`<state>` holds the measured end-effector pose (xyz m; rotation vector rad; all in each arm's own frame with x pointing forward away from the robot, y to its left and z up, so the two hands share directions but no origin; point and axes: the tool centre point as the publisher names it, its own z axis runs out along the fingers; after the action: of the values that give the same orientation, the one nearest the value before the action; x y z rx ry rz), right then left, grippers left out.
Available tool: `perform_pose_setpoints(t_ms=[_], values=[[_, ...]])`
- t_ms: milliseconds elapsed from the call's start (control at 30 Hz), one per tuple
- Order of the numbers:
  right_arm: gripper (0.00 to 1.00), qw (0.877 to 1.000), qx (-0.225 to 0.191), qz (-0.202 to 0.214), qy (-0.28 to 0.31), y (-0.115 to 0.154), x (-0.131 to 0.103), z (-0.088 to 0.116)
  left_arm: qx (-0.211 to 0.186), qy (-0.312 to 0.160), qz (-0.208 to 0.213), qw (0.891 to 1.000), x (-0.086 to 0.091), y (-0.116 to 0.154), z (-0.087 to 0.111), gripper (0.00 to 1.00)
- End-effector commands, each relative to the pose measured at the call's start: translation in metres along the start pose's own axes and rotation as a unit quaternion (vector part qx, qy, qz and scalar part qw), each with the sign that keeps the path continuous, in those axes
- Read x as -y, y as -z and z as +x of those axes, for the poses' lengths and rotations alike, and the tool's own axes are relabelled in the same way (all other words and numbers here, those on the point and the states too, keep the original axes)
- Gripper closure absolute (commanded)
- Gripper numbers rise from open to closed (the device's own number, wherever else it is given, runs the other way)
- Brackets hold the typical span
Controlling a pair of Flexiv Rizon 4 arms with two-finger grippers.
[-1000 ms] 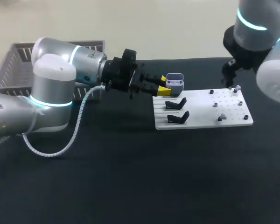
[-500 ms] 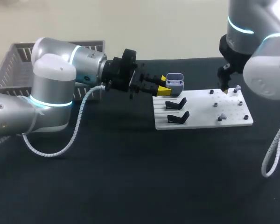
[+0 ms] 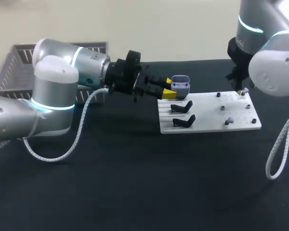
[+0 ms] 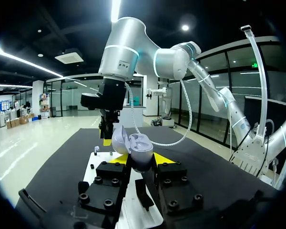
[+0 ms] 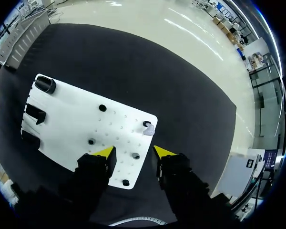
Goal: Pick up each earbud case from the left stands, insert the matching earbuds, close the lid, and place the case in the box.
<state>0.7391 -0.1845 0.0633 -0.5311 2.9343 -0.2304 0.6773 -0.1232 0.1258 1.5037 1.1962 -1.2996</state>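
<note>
Earbud case [image 3: 180, 84]: lid open, at the far left corner of the white board [image 3: 241, 122], clamped from both sides by the left claw [image 4: 139, 160].

Pale earbud [image 5: 148, 128]: standing at the board's far right corner, well apart from the case.

Right claw [image 5: 133, 151]: fingers half open, holding nothing. It hangs above the board's right end with the earbud just ahead of its tips, offset toward one finger rather than centred between them.

Judgement: the right arm is much the nearer to the earbud. The grasp calls for a short advance and a sideways correction before descent.
</note>
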Motion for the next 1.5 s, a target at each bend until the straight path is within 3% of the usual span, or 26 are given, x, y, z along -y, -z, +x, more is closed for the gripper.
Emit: perform_pose_setpoints(t_ms=[33,867,1500], values=[[0.53,1.0,-0.005,-0.004,-0.001,-0.007,0.002,-0.006,-0.001,0.0,0.001,1.0,-0.001,0.0,0.0,1.0],[0.53,1.0,-0.01,0.002,-0.017,-0.029,0.012,-0.012,-0.001,0.0,0.001,1.0,-0.001,0.0,0.0,1.0],[0.62,1.0,-0.009,0.007,-0.02,-0.034,0.015,-0.011,-0.001,0.0,0.001,1.0,-0.001,0.0,0.0,1.0]])
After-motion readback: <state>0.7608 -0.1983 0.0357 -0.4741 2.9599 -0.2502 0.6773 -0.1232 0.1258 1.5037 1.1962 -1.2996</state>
